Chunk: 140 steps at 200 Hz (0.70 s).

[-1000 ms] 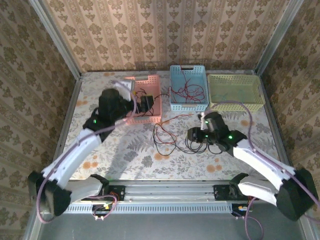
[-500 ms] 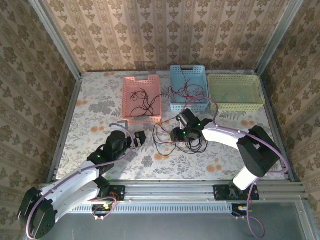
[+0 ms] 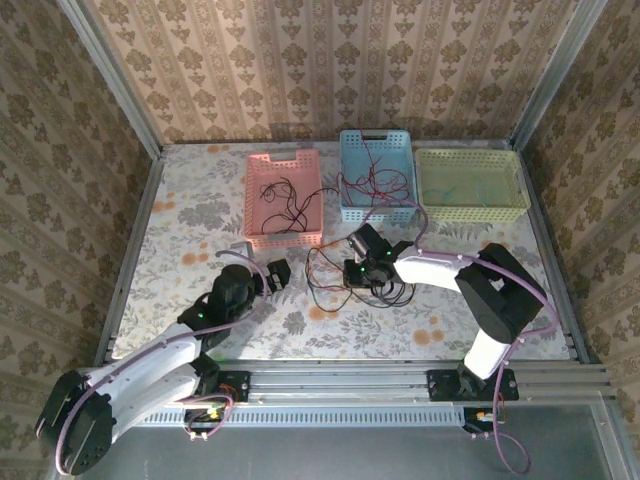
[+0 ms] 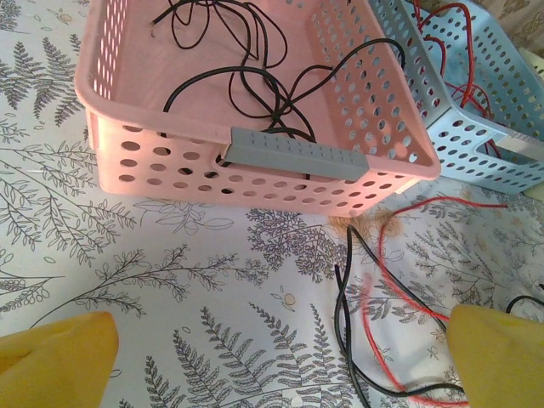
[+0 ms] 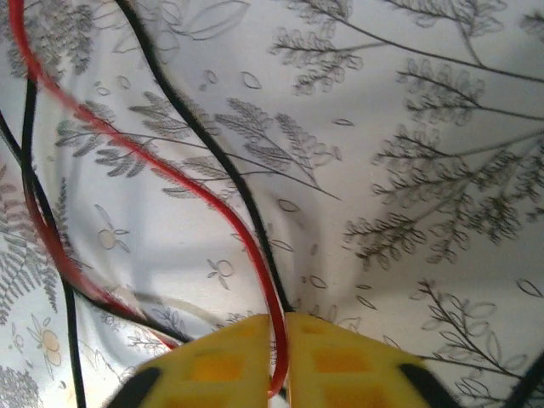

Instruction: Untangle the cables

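Loose cables, red + black, lie tangled on the table at mid-front, near the pink basket and the blue basket. More black cables sit curled inside the pink basket; red cables are in the blue one. The right gripper is down in the middle of the tangle. In the wrist view its yellow pads are pinched nearly together w/ a red cable running up between them and a black strand alongside. The left gripper is just L of the pile, apart from it. Its yellow fingertips are spread wide at the frame's lower corners, w/ bare tabletop and cable ends between. A yellow-green basket stands just R of the blue one; contents can't be made out.
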### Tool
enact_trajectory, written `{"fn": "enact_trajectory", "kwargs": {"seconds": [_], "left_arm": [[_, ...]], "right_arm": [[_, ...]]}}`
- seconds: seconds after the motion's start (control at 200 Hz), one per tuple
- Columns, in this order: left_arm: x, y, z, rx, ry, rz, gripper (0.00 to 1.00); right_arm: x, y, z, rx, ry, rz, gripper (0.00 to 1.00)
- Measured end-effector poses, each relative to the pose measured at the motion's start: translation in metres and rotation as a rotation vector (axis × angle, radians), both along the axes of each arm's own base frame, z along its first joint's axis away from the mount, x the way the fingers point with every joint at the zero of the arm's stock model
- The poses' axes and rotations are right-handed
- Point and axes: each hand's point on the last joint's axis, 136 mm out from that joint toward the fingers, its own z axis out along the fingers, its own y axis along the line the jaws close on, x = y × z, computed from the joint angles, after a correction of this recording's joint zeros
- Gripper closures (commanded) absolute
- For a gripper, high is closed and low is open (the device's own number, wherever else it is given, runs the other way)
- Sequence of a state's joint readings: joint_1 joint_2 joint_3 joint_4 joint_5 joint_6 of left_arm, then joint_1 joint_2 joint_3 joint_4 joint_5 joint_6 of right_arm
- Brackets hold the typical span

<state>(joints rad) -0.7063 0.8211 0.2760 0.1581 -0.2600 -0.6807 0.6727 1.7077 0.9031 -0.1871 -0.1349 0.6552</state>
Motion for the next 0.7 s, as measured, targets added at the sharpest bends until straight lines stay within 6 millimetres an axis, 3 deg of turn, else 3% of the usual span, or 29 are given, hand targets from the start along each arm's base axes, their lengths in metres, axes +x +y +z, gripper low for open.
{"fn": "enact_trajectory", "kwargs": {"seconds": [0.095,0.16,0.255,0.41,0.48,0.57,0.7], "left_arm": [[0.000,0.000,0.001,0.000,0.000,0.000,0.00],[0.001,0.000,0.002,-0.001,-0.003,0.001,0.00],[0.001,0.001,0.005,-0.005,-0.014,0.007,0.00],[0.002,0.002,0.010,-0.007,-0.025,0.015,0.00],[0.002,0.002,0.010,-0.008,-0.026,0.015,0.00],[0.003,0.002,0.011,-0.007,-0.026,0.014,0.00],[0.006,-0.001,0.017,-0.009,-0.031,0.012,0.00]], "right_arm": [[0.000,0.001,0.011,0.011,-0.023,-0.001,1.00],[0.001,-0.001,0.032,0.021,-0.073,0.002,1.00],[0.004,-0.003,0.086,0.058,-0.197,0.015,1.00],[0.010,-0.007,0.206,0.153,-0.471,0.025,1.00],[0.008,-0.012,0.249,0.181,-0.564,0.023,1.00],[0.006,-0.019,0.284,0.189,-0.640,0.026,1.00],[0.004,-0.025,0.317,0.177,-0.703,0.035,1.00]]}}
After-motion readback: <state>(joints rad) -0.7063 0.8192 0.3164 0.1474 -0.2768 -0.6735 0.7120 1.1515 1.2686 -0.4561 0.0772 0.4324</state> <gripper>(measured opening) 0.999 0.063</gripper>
